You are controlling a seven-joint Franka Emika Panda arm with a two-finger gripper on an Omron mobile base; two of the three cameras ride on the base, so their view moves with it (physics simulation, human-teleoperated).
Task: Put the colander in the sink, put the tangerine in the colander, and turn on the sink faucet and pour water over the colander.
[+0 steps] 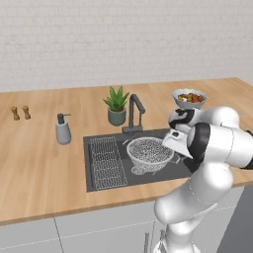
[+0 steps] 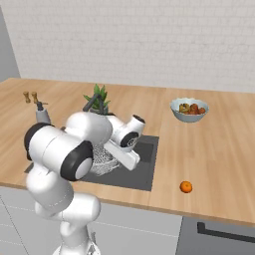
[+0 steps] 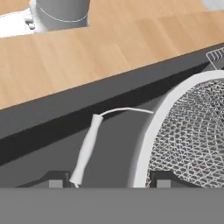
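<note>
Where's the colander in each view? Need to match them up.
Left base view: colander mid-frame, in the sink, right of the wire rack.
Right base view: lower left, mostly behind the arm, mesh at.
Hand view: right side, rim and mesh.
Shared landmark: the sink's dark wall.

White brick wall [image 1: 123,39] running across 12 o'clock. Wooden counter [image 1: 39,163] spreading wide beneath it, lying in even, soft light. Grey cabinet fronts [image 1: 99,232] sitting below counter edge at 6 o'clock. Dark handle [image 2: 226,232] showing at 5 o'clock.
</note>
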